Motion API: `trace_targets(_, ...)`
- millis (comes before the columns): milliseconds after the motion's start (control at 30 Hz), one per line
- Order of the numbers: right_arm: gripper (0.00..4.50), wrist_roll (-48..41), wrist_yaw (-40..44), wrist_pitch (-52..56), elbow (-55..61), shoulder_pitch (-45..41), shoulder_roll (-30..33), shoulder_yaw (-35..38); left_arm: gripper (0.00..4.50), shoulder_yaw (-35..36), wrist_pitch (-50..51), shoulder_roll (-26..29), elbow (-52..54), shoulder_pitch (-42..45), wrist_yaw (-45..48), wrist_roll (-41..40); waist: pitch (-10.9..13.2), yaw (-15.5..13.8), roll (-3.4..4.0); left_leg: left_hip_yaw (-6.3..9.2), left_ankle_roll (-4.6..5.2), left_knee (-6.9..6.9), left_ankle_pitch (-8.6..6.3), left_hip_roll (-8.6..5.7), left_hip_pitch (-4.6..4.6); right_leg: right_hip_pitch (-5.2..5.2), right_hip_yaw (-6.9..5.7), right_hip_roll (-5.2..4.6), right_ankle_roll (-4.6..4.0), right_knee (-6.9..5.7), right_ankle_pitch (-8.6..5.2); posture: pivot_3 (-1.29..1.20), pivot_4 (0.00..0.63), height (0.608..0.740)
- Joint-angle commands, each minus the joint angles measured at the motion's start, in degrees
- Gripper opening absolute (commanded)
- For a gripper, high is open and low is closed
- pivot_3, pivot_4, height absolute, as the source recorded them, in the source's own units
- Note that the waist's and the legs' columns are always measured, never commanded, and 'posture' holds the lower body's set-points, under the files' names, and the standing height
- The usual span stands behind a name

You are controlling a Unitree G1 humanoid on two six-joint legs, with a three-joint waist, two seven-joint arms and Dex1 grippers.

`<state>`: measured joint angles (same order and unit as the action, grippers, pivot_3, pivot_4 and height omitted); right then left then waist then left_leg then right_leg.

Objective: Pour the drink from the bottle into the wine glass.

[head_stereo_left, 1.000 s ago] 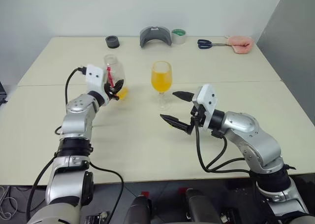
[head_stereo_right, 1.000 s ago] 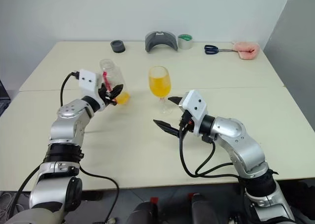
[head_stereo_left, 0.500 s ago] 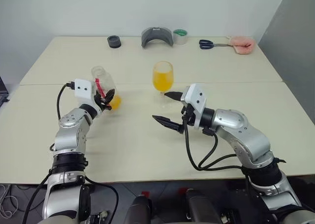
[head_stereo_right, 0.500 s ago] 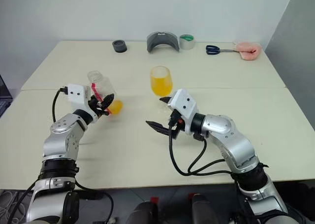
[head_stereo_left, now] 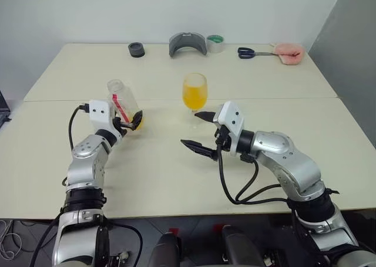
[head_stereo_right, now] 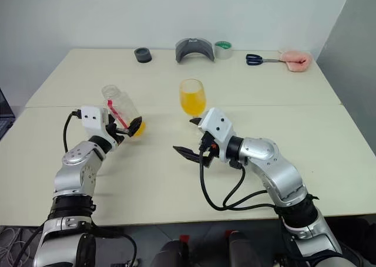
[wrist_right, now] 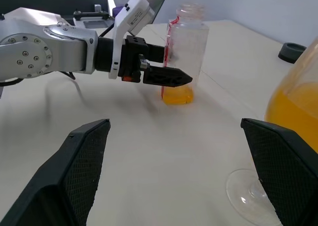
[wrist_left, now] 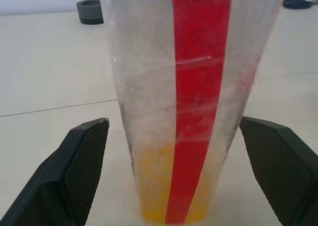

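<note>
My left gripper (wrist_left: 169,176) had just lowered the bottle (head_stereo_left: 123,102) onto the table (head_stereo_left: 164,173) and sprung its fingers wide apart, so nothing was gripped any more. I judged the pour finished: the wine glass (head_stereo_left: 194,93) stood nearly full of drink (head_stereo_left: 194,95), with only a little orange left in the bottle's base. The bottle stood upright between the spread left jaws, clear of both. My right gripper (head_stereo_left: 198,129) hung fully open and empty just near of the glass's foot.
</note>
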<state>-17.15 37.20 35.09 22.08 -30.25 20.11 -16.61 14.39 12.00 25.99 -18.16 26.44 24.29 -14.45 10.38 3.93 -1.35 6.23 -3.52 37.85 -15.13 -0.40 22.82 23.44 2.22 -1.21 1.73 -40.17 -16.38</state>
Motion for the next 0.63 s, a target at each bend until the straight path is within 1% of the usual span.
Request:
trace_targets(33,4.50,2.7,-1.7,-5.4,-0.5,3.4,0.1,0.7,4.48,0.7,-1.1,0.0,6.1,-2.5,-1.3,0.2,0.0,-0.2,-0.01,0.00,0.00,0.00,0.00,0.01,0.00,0.00,0.01,-0.01,0.00,0.00,0.00,0.00,0.150,0.740)
trace_targets(200,4.50,4.9,-6.8,-10.4,-0.4,11.6,-1.7,3.5,4.48,1.7,0.6,-0.7,15.8,-9.0,-7.3,2.4,0.0,-0.7,-0.02,-0.02,0.00,-0.03,-0.01,0.07,0.00,-0.02,0.04,-0.06,0.01,0.07,0.00,0.00,0.150,0.740)
trace_targets(333,4.50,6.7,-12.2,-15.4,-2.0,17.8,-5.2,6.0,4.48,1.1,2.0,-2.1,24.3,-15.0,-9.5,2.7,0.0,-0.8,-0.03,-0.03,0.00,-0.04,-0.03,0.07,-0.02,-0.05,0.05,-0.05,0.01,0.09,0.00,0.00,0.150,0.740)
trace_targets(467,4.50,9.1,-17.8,-18.0,-3.4,20.6,-8.7,7.5,4.48,1.9,2.5,-3.2,27.8,-18.5,-9.2,0.8,0.0,-0.8,-0.02,-0.07,0.00,-0.05,-0.03,0.06,-0.08,-0.10,0.07,-0.04,0.02,0.10,0.01,0.00,0.150,0.740)
trace_targets(567,4.50,10.3,-20.0,-20.1,-4.3,21.6,-10.3,8.2,4.48,2.3,2.2,-4.1,28.6,-19.5,-9.5,-0.1,0.0,-0.8,-0.03,-0.10,0.00,-0.07,-0.03,0.06,-0.10,-0.11,0.08,0.01,0.02,0.10,0.01,0.00,0.150,0.740)
trace_targets(633,4.50,10.5,-21.0,-20.9,-5.2,22.1,-10.9,8.9,4.48,1.5,0.7,-3.3,28.4,-20.2,-7.9,0.6,0.0,-0.8,-0.03,-0.09,-0.01,-0.07,-0.03,0.05,-0.10,-0.13,0.06,0.02,0.02,0.12,0.01,0.00,0.150,0.740)
